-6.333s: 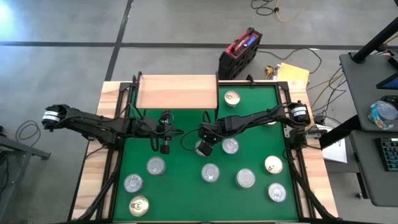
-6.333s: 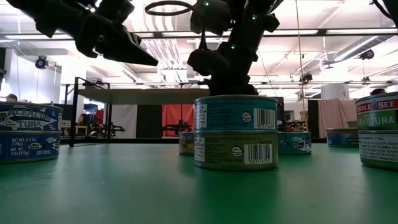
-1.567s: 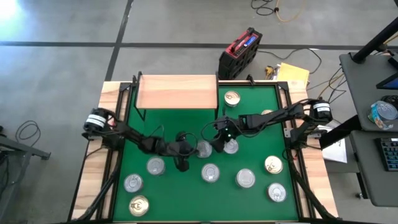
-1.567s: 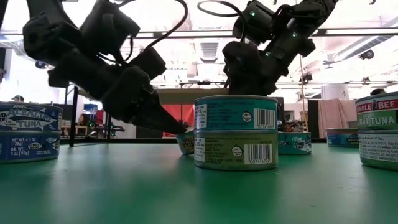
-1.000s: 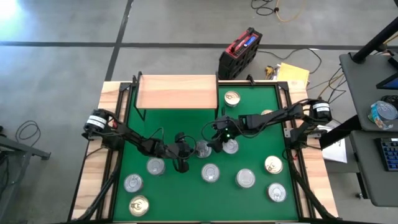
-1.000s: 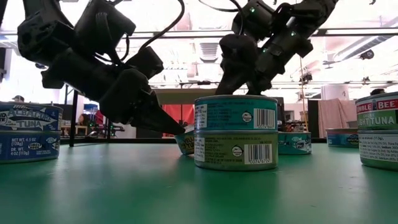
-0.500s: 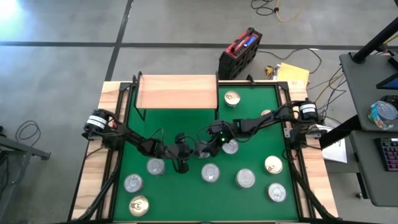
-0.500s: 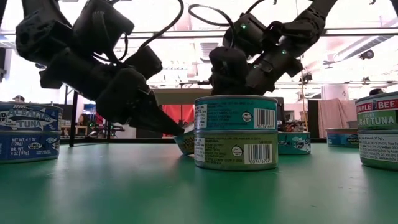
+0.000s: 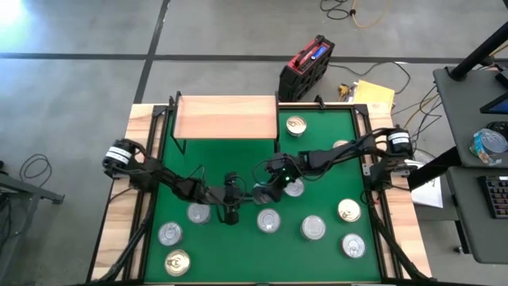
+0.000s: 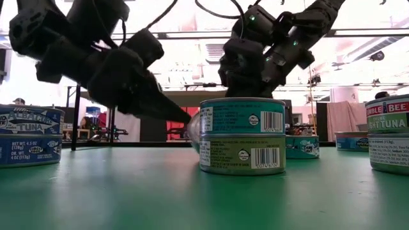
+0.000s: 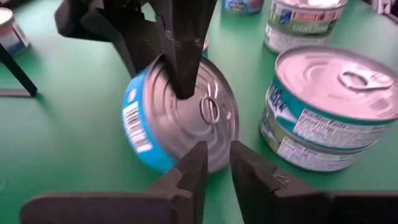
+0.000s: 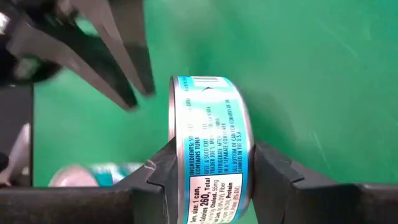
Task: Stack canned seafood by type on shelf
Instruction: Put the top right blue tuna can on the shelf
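Note:
A blue-sided tin [image 11: 180,118] of the canned seafood stands tipped up on its edge in the middle of the green mat [image 9: 238,159], its silver lid turned toward my left arm. My right gripper [image 12: 211,165] is shut on it from above. My left gripper [image 11: 216,155] sits low before the lid's lower rim, its fingers a small gap apart. In the high view the two grippers meet at the tin: the left gripper [image 9: 240,195] and the right gripper [image 9: 260,192]. The shelf [image 9: 226,117] stands at the mat's far left, its board bare. My right gripper pinches the tin across its two flat faces: one finger [image 11: 183,62] lies on the lid [image 11: 186,109], the other on the bottom [image 12: 249,149]. The fingers slant down from the table's right. The tin stands on edge; whether its lower rim rests on the mat I cannot tell. My left gripper has its fingertips [image 11: 199,155] right at the lid's lower rim; I cannot tell whether they touch it.
A stack of two tins [image 10: 243,134] stands just near of the grippers. Several other tins, some in stacks of two, stand over the mat's near half [image 9: 313,229], [image 9: 169,233], and a gold-topped one [image 9: 295,125] sits beside the shelf. Black frame rails [image 9: 147,206] edge the mat.
My right gripper has shifted a little onto the leaning tin, and its fingers have closed on the tin's flat faces. The tin now stands more upright on its edge. My left gripper's tip has come down to the lid's lower rim.

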Robot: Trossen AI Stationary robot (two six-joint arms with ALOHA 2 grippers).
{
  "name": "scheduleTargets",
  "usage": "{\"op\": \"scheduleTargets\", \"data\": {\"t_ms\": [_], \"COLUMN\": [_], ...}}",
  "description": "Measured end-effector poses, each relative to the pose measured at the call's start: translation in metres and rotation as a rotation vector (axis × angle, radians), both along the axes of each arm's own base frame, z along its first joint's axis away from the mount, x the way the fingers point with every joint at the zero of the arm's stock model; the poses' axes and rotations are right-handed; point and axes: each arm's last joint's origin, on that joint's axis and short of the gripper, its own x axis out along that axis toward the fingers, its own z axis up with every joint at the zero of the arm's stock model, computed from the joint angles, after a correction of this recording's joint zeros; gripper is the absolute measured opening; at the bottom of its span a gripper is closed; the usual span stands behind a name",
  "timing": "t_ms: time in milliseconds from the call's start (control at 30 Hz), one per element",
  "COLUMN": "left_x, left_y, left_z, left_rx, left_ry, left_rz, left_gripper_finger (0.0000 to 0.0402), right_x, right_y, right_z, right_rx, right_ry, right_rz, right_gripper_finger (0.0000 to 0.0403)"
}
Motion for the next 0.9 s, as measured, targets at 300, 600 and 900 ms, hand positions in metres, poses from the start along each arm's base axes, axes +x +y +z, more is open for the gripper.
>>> {"op": "scheduleTargets", "data": {"t_ms": [300,600,900], "left_x": [-0.017,-0.034,-0.051], "left_y": [-0.001,0.007,0.017], "left_z": [0.046,0.081,0.102], "left_rx": [0.052,0.153,0.262], "left_ry": [-0.094,-0.147,-0.152], "left_rz": [-0.053,-0.004,0.115], "left_gripper_finger": [0.0088,0.0084,0.0084], "right_x": [-0.020,-0.022,-0.010], "right_y": [0.020,-0.025,-0.119], "right_z": [0.086,0.154,0.169], "right_rx": [-0.271,-0.192,0.070], "right_ry": [-0.033,-0.216,-0.284], "right_rz": [0.026,-0.064,-0.153], "right_gripper_finger": [0.0132,0.0132,0.0132]}}
